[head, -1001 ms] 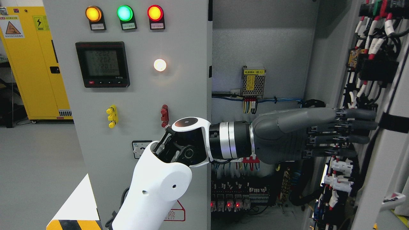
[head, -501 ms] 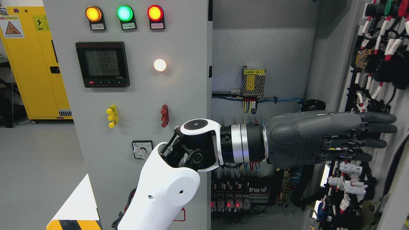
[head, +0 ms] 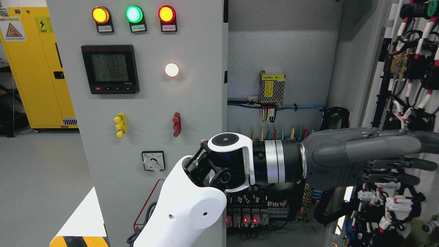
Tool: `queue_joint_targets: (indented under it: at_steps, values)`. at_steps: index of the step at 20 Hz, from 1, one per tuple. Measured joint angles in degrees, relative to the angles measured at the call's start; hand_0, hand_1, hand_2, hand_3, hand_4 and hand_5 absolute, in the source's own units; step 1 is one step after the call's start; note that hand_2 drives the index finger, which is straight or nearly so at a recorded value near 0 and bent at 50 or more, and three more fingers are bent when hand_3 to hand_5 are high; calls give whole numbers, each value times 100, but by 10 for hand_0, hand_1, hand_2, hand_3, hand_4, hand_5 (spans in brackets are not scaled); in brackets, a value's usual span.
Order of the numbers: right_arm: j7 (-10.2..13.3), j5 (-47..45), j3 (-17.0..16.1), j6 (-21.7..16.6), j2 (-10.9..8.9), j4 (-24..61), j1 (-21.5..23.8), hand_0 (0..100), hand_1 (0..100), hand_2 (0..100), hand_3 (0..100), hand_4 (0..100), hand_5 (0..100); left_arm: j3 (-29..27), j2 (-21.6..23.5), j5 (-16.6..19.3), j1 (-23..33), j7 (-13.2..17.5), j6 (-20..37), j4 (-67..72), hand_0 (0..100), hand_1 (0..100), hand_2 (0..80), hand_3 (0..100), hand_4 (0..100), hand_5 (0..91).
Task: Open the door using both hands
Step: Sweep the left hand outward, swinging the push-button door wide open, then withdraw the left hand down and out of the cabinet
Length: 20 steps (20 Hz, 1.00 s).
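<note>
While you are reading this view, note that every label below refers to the head camera only.

Left arm: you are seeing it entering from the lower left, its white forearm rising toward the middle and its wrist turning to the picture's right.

Left hand: it is reaching across the open cabinet toward the right side of the picture.

Fingers: they are lying straight and close together, pointing right, and are gripping nothing; their tips are running off or nearly off the right edge.

Right door: it is standing swung open at the far right, showing you its inner face crowded with wiring and components. The extended fingers are lying in front of this inner face; you cannot tell whether they are pressing on it.

Left door: it is standing at the left of the opening, carrying three lit lamps, a meter display and a rotary switch, well apart from the hand.

Cabinet interior: you are looking at a small power supply on the back wall, above the hand's wrist.
</note>
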State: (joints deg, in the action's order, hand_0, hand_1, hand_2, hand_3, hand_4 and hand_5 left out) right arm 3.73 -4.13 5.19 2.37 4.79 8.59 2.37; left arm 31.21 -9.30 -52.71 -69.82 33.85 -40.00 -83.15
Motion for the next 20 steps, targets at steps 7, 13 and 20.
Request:
queue_joint_targets:
  at_steps: [7, 13, 20]
  values:
    - [0, 0, 0, 0, -1, 1, 0, 0, 500, 40, 0, 0, 0, 328, -38, -322, -364, -86, 295, 249, 120, 556, 0, 0, 0, 0]
    - [0, 0, 0, 0, -2, 2, 0, 0, 500, 40, 0, 0, 0, 591, -68, -516, -564, -249, 356, 406, 120, 556, 0, 0, 0, 0]
    - [0, 0, 0, -1, -3, 3, 0, 0, 500, 40, 0, 0, 0, 798, -84, -592, -641, -288, 494, 493, 120, 556, 0, 0, 0, 0]
